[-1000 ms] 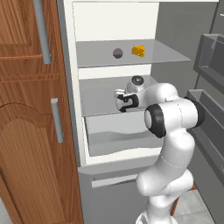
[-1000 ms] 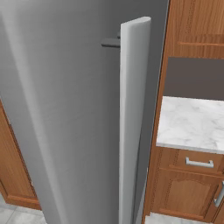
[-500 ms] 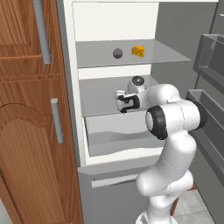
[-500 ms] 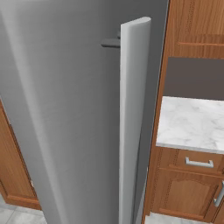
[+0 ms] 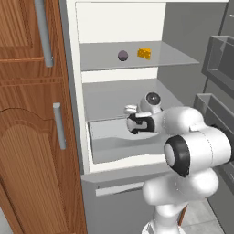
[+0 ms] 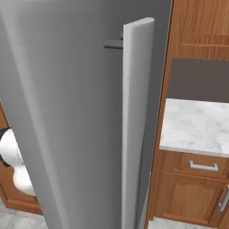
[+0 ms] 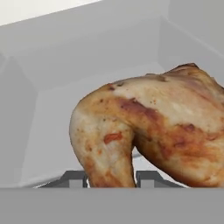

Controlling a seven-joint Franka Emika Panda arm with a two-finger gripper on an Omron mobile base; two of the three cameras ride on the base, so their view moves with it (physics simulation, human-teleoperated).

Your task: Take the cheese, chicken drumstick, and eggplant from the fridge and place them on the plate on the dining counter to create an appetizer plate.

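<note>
Open fridge with the arm reaching into its lower compartment. In the hand view the chicken drumstick lies directly ahead of the claw, its narrow lower end coming down between the two dark finger tips, which stand just beside it on either side; whether they press on it cannot be told, so the claw may be clamped or merely flanking the meat. The drumstick's broad browned body extends up and to the right of the claw in that view, against the pale grey inner walls. In the left base view the claw points into the compartment above the drawer, while the eggplant and the cheese rest near each other on the upper shelf, well above the claw. The right base view faces the grey fridge door, with a marble bench beyond it.
</note>
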